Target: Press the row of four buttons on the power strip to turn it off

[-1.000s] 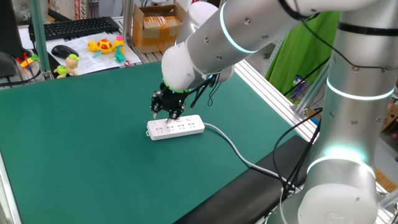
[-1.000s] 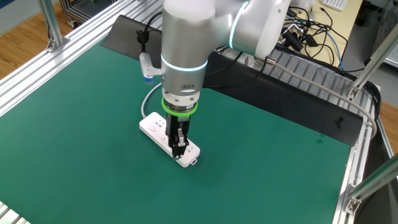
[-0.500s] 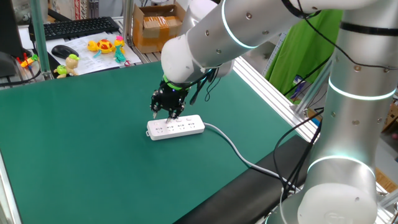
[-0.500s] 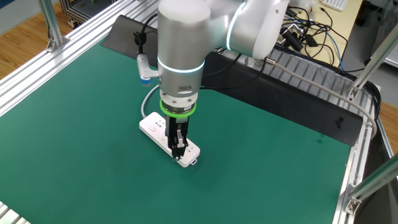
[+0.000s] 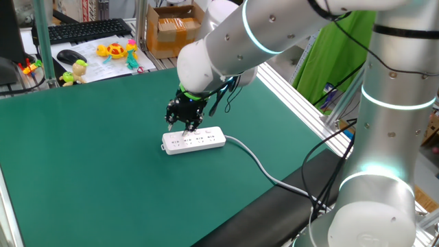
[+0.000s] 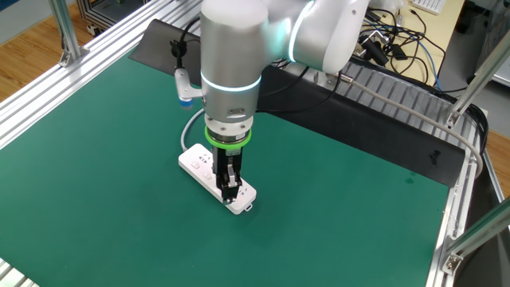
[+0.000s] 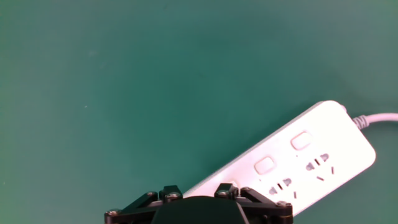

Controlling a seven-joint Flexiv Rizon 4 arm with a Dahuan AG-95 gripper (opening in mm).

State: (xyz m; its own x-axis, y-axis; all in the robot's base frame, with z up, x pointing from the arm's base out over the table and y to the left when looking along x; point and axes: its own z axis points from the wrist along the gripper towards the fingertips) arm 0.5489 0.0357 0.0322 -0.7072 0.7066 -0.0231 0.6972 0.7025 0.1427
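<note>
The white power strip (image 5: 194,140) lies on the green mat, its pale grey cable (image 5: 264,168) trailing to the right. My gripper (image 5: 186,127) points straight down at the strip's left half, fingers shut, tips at or just above its top. From the other side, the shut gripper (image 6: 231,191) stands over the near end of the power strip (image 6: 196,162). The hand view shows the power strip (image 7: 323,177) at lower right. Two of the row of four buttons (image 7: 265,165) show fully there; a third peeks from under the black hand housing (image 7: 199,210). I cannot tell whether a button is touched.
A black keyboard (image 5: 82,31), mouse (image 5: 68,55), small toys (image 5: 116,51) and a cardboard box (image 5: 173,27) sit beyond the mat's far edge. Aluminium rails (image 6: 414,108) border the table. The arm's own cables (image 6: 398,40) lie behind it.
The arm's upper links have shifted slightly; the shut fingertips stay over the same part of the power strip.
</note>
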